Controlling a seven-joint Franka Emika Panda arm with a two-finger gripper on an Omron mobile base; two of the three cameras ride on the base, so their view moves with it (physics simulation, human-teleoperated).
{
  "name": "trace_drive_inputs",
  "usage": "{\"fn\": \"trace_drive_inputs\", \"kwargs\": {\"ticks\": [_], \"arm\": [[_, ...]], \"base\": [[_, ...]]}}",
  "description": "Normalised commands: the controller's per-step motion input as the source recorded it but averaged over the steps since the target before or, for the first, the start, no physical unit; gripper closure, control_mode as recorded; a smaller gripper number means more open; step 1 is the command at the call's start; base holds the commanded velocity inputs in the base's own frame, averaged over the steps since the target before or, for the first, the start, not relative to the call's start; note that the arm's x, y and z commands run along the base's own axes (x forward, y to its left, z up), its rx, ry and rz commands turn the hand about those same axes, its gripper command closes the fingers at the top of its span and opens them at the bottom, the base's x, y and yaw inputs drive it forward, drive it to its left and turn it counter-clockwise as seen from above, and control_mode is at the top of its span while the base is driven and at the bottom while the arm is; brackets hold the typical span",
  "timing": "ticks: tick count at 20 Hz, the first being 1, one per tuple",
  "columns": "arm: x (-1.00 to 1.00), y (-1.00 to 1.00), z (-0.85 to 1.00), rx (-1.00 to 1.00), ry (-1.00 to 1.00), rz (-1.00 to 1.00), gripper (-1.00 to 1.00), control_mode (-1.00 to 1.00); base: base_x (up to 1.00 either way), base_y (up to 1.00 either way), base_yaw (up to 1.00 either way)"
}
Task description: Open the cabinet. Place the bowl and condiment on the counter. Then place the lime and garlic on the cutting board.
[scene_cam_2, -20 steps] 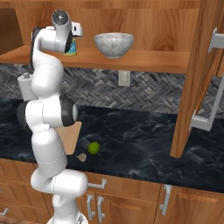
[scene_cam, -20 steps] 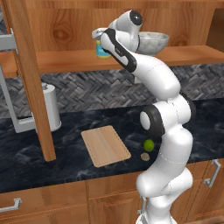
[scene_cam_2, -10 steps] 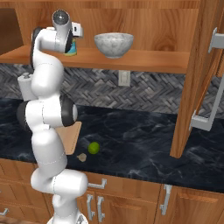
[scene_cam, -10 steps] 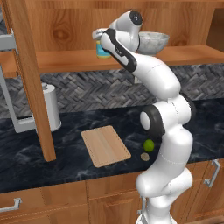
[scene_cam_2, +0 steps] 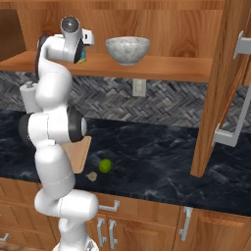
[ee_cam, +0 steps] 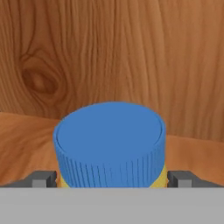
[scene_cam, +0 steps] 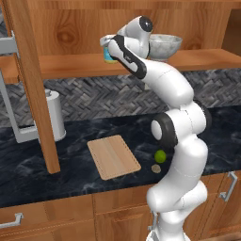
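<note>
The cabinet stands open, its door (scene_cam: pixel 29 84) swung out at the left and the other door (scene_cam_2: pixel 220 88) at the right. On its shelf the condiment (ee_cam: pixel 109 142), a yellow jar with a blue lid, sits between my open gripper (ee_cam: pixel 111 179) fingertips (ee_cam: pixel 43 178), which flank it without closing on it. My gripper (scene_cam: pixel 108 44) reaches the jar (scene_cam: pixel 109 55) from the front. The speckled bowl (scene_cam: pixel 164 45) (scene_cam_2: pixel 127 49) rests on the same shelf, to the jar's right. Down on the counter (scene_cam: pixel 28 174) lie the cutting board (scene_cam: pixel 113 156), the lime (scene_cam: pixel 160 156) (scene_cam_2: pixel 105 166) and the garlic (scene_cam: pixel 156 168) (scene_cam_2: pixel 91 175).
A white paper-towel roll (scene_cam: pixel 55 115) stands on the counter behind the left door's edge. Low cabinets with grey handles (scene_cam_2: pixel 108 207) run below the worktop. A wall outlet (scene_cam_2: pixel 139 87) sits on the herringbone backsplash under the shelf.
</note>
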Motion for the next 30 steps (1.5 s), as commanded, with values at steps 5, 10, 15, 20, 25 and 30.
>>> {"fn": "trace_drive_inputs", "kwargs": {"ticks": [5, 10, 15, 20, 25, 30], "arm": [[0.54, 0.01, -0.02, 0.0, 0.0, 0.0, 1.0, -1.0], [0.5, 0.01, 0.0, 0.0, 0.0, 0.0, 1.0, -1.0], [0.11, 0.16, 0.14, 0.0, 0.02, 0.0, 1.0, -1.0], [-0.81, 0.25, 0.39, 0.0, 0.01, -0.01, 1.0, -1.0], [-1.0, 0.0, 0.03, -0.02, -0.01, 0.0, 1.0, -1.0], [-1.0, -0.09, -0.64, -0.1, -0.12, 0.0, 1.0, -1.0]], "base": [[0.0, 0.0, 0.0], [0.0, 0.0, 0.0], [0.0, 0.0, 0.0], [0.0, 0.0, 0.0], [0.0, 0.0, 0.0], [0.0, 0.0, 0.0]]}}
